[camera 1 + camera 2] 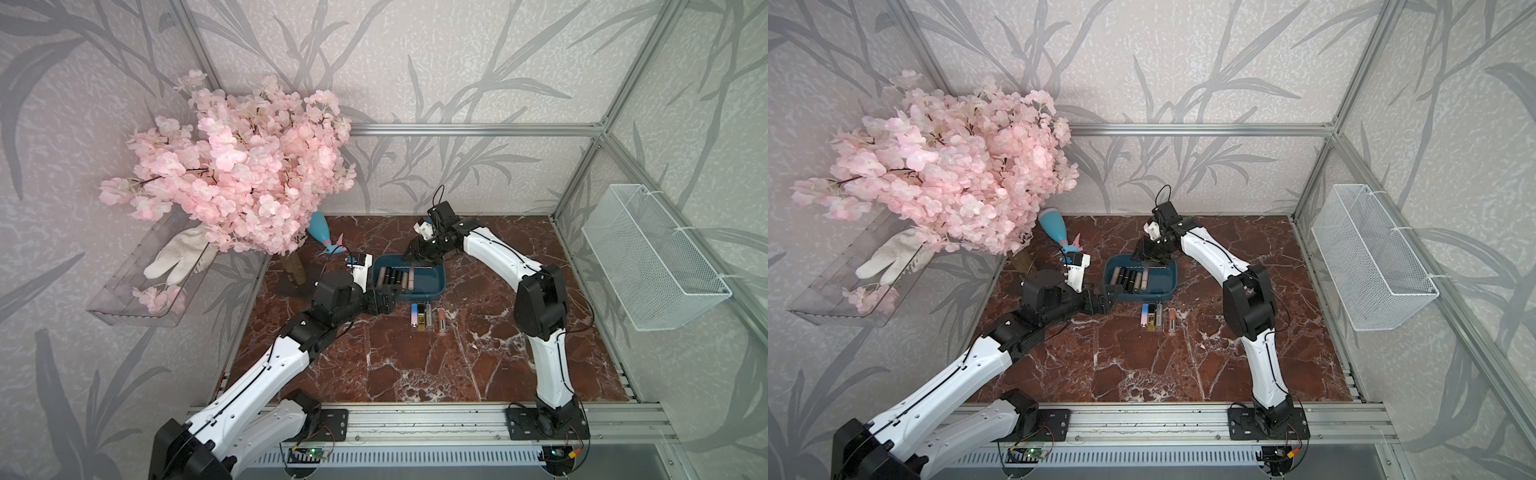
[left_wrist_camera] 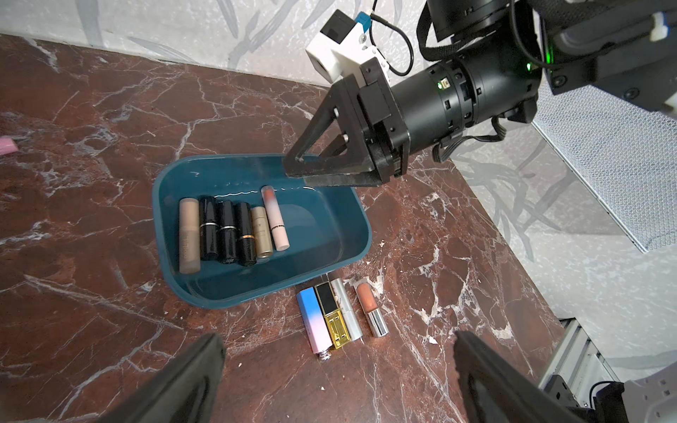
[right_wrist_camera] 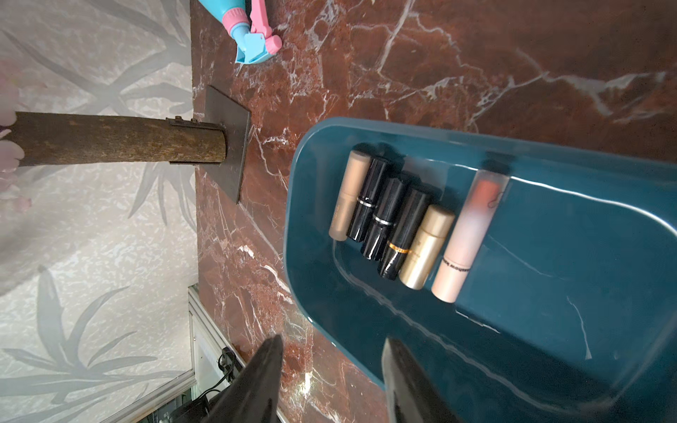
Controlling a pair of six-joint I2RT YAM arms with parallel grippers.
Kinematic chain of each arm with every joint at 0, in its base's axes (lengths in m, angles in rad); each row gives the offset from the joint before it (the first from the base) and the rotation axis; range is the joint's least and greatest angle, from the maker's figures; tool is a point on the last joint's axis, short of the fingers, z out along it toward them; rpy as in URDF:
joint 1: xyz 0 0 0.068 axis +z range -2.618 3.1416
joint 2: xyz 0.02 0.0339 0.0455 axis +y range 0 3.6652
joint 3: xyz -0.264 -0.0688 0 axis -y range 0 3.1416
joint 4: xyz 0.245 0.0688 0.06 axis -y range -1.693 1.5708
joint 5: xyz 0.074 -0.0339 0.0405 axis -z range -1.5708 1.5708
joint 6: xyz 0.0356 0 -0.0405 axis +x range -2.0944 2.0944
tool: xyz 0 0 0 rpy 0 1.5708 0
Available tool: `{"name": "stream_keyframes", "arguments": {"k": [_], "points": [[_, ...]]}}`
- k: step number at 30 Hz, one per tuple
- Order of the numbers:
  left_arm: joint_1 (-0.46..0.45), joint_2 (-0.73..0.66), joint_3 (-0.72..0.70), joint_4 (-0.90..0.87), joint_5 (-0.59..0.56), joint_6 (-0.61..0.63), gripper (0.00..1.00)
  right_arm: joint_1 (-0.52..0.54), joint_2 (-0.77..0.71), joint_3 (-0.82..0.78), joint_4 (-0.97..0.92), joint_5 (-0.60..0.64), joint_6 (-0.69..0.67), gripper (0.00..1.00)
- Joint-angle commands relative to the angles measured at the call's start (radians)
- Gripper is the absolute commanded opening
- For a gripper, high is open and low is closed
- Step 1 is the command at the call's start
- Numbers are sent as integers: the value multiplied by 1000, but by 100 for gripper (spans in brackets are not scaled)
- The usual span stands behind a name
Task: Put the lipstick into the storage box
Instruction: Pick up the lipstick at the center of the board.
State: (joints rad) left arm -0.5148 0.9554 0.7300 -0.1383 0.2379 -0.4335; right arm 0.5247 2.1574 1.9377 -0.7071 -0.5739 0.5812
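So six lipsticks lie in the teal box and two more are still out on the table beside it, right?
Not quite. Six lipsticks do lie in the storage box, but four lipsticks, not two, are out on the table beside it. The left wrist view shows that row plainly.

Lighting: bright, even, diffuse, from overhead. Shadows: soft, faint. Glare: white streaks on storage box [image 3: 549, 263] wall. Out of focus: blossoms [image 3: 7, 154], 9 o'clock, right wrist view. Edge distortion: mild wide-angle.
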Motion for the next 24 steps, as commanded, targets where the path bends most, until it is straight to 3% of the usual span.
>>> {"name": "stream_keyframes", "arguments": {"k": [1,12,24], "points": [[5,-3,-14,35,-3,-30,100,-4,-81,-27,-17,-20,-29,49],[-18,43,-38,99,24,-92,100,-2,-221,-104,-255,151,-203,51],[-126,99,-60,140,78,89,100,-2,-412,-402,-239,289,-240,52]]}}
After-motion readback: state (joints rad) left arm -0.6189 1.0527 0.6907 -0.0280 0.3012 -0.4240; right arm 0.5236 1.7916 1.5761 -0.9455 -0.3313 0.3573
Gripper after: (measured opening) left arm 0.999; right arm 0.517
